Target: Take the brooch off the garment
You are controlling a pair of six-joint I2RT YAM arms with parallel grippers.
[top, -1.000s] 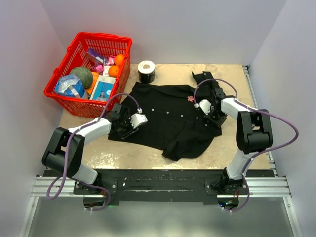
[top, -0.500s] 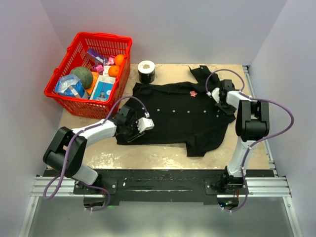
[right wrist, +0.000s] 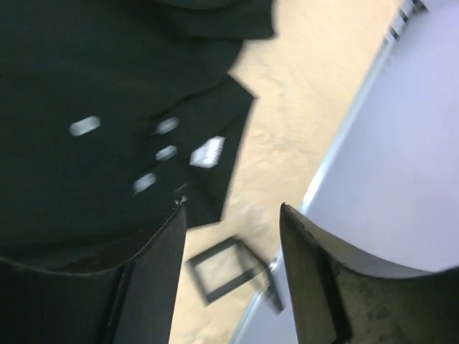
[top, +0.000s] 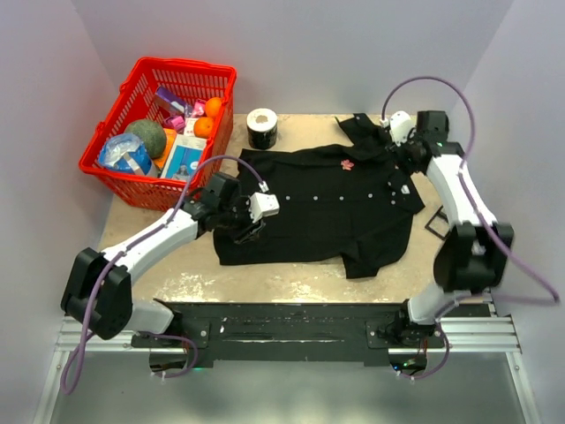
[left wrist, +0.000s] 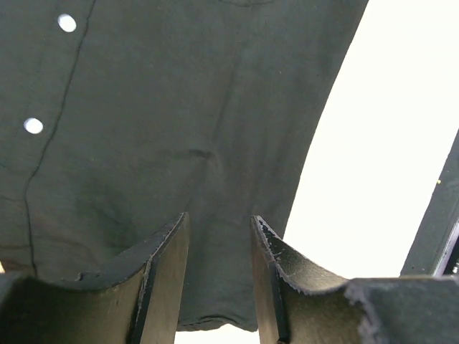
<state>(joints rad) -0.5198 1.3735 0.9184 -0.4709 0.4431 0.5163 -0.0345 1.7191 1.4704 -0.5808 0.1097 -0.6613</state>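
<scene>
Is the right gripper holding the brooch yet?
No, the brooch sits on the shirt, while the right gripper stands open with nothing between its jaws.

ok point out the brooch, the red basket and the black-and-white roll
brooch (top: 347, 165), top view, its pink middle
red basket (top: 184, 63), top view, far rim
black-and-white roll (top: 262, 137), top view, dark side

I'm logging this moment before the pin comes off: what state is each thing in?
garment: spread flat on the table.
brooch: pinned on the garment.
left gripper: open, over the cloth.
right gripper: open, holding nothing.
basket: upright, filled.
roll: lying flat, hole up.
</scene>
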